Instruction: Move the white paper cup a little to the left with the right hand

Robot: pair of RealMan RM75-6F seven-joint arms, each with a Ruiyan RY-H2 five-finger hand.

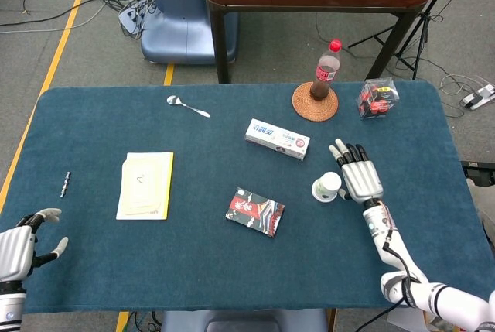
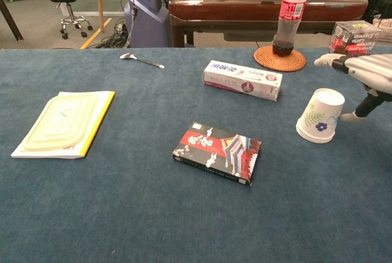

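Right now right hand (image 1: pixel 360 177) is flat, fingers spread, holding nothing, just beside the white paper cup (image 1: pixel 327 187). Cup sits upside down, tilted, on blue table (image 1: pixel 232 270), right of the card box (image 1: pixel 255 212). Left hand (image 1: pixel 19 248) empty, loosely open.

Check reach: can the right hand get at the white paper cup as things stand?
Probably yes. The right hand is open right beside the white paper cup, on its right side, with nothing between them. The cup's left side also looks free; the card box lies well off.
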